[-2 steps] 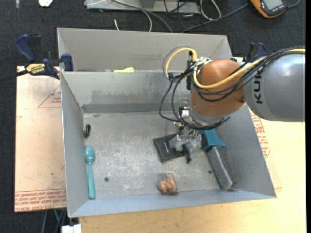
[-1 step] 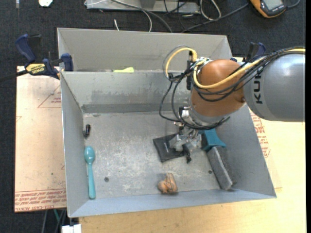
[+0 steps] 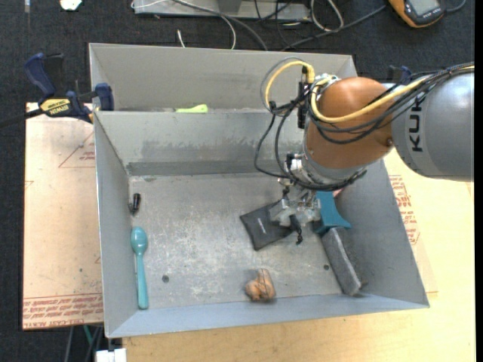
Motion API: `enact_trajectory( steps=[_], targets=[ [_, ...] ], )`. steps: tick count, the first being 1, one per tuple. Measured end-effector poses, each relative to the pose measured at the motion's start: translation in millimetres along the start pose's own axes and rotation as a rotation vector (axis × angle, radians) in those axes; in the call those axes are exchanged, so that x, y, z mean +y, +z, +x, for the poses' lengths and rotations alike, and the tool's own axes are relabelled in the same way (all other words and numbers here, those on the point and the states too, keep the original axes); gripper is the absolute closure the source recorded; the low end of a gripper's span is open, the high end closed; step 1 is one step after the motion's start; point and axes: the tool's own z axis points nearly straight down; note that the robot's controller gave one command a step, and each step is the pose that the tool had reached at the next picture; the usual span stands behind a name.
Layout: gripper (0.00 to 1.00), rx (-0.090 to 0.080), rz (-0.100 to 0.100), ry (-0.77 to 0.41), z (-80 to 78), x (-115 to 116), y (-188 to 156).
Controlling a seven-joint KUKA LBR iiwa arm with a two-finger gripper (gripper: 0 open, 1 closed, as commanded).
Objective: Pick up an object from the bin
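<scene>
Camera view from above and a little to one side: the arm (image 3: 445, 123) reaches in from the right over the right half of the grey metal bin (image 3: 204, 232). The gripper (image 3: 293, 216) is down low at the right-hand edge of a flat dark grey piece (image 3: 260, 228), a rectangle lying askew on the bin floor, right of centre. Whether the gripper touches it, or stands wide or narrow, I cannot tell from this angle. A blue piece (image 3: 333, 211) sits just right of the gripper, and a long grey bar (image 3: 343, 264) lies along the right wall. Well apart from the gripper, a brown lump (image 3: 260, 286) rests by the near wall, and a teal spoon (image 3: 139, 266) and a small black thing (image 3: 135, 202) lie at the left
</scene>
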Motion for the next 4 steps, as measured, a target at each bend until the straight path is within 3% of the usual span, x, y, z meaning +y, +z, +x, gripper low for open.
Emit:
enact_trajectory(
  steps=[1, 3, 4],
  targets=[
    [1.00, -0.001, -0.001, -0.029, -4.4, -3, 7],
    [1.00, -0.003, 0.004, 0.049, -1.4, -8, -93],
    [1.00, -0.004, 0.020, 0.089, -6.2, -14, -88]
  ],
)
